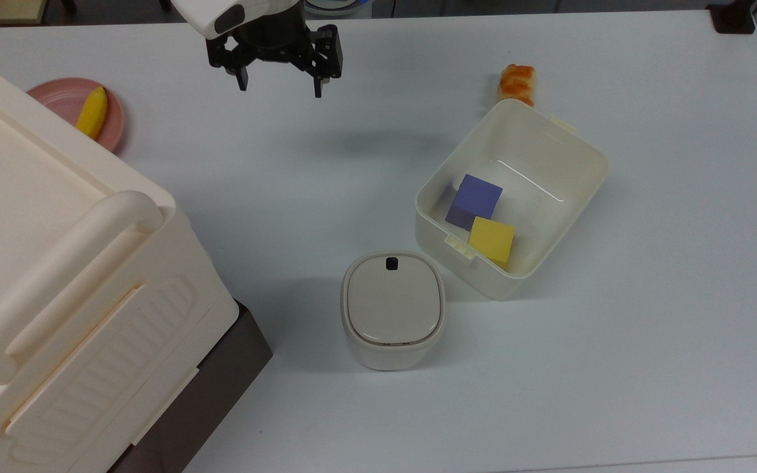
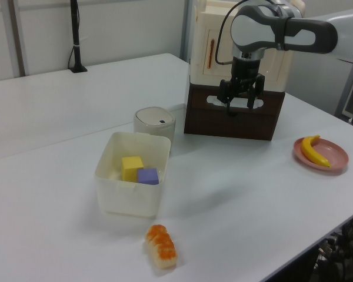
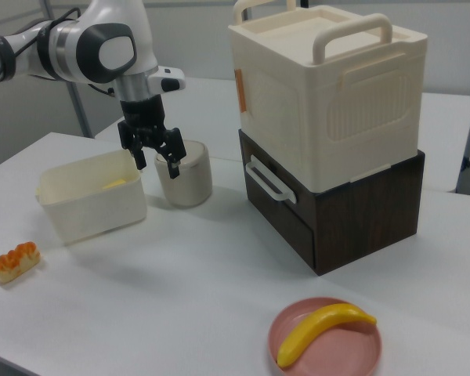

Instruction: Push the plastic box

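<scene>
I see the gripper (image 1: 280, 84) in the upper middle of the top view, hanging above the white table (image 1: 648, 328) with nothing between its fingers; the two fingers stand apart, so it is released. In the left view it is in the upper right part of the frame, in front of the dark brown cabinet (image 2: 235, 117).

The plastic box (image 1: 569, 141) sits right of centre in the top view, turned at an angle to the table edges, well apart from the gripper. Inside it I see a purple block (image 1: 477, 197) and a yellow block (image 1: 491, 240), touching each other. In the right view the box is at the middle left, and the gripper appears just above its right end.

The small lidded container (image 1: 391, 309) stands just beside the box, below and left of it in the top view. A piece of orange food (image 1: 518, 82) lies near the upper corner of the box. The big cream case (image 1: 56, 276) with a handle fills the left side of the top view, on top of the brown cabinet. A pink plate (image 1: 63, 98) with a banana (image 1: 92, 113) is in the upper left
</scene>
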